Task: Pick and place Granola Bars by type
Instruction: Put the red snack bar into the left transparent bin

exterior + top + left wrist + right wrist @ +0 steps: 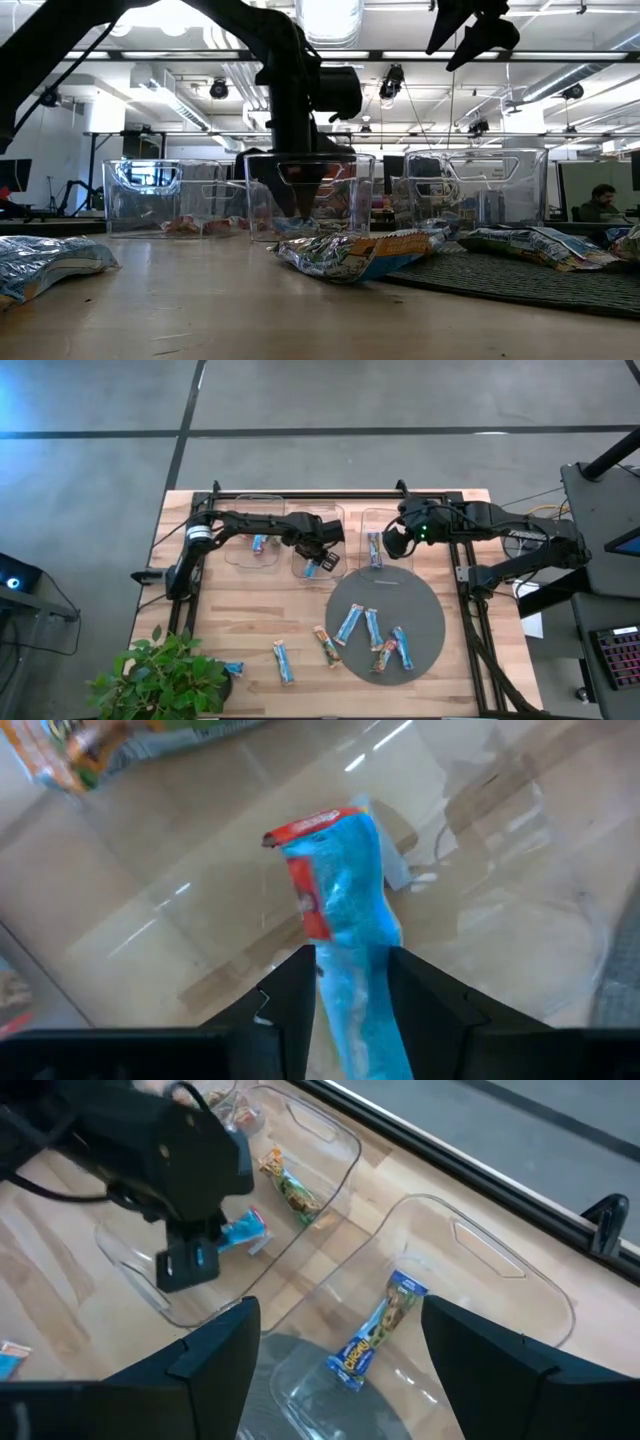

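My left gripper point(322, 563) reaches down into the middle clear bin point(345, 190) and is opening around a light blue bar point(345, 890) with a red end. My right gripper point(340, 1310) hovers open, holding nothing, above the right bin point(500, 1270). In that bin a purple-blue bar point(378, 1330) lies flat. A tan bar point(290, 1192) lies in the left bin point(240, 555). Several more bars lie flat on the round grey mat point(425, 610), and three lie on the bare wood in front, such as one point(283, 660). My left gripper has the light blue bar between its two opening fingers at one end point(352, 982), with the fingers along its length. It comes slanting down from above into the middle bin. The bar's red end point(318, 822) sticks out beyond the fingertips; whether it rests on the bin floor I cannot tell.
The three bins stand in a row along the table's far side. A potted plant point(160, 675) overhangs the near left corner beside a bar point(232, 668). Black frame rails run along the left, right and far edges. A person point(603, 200) sits far behind the table.
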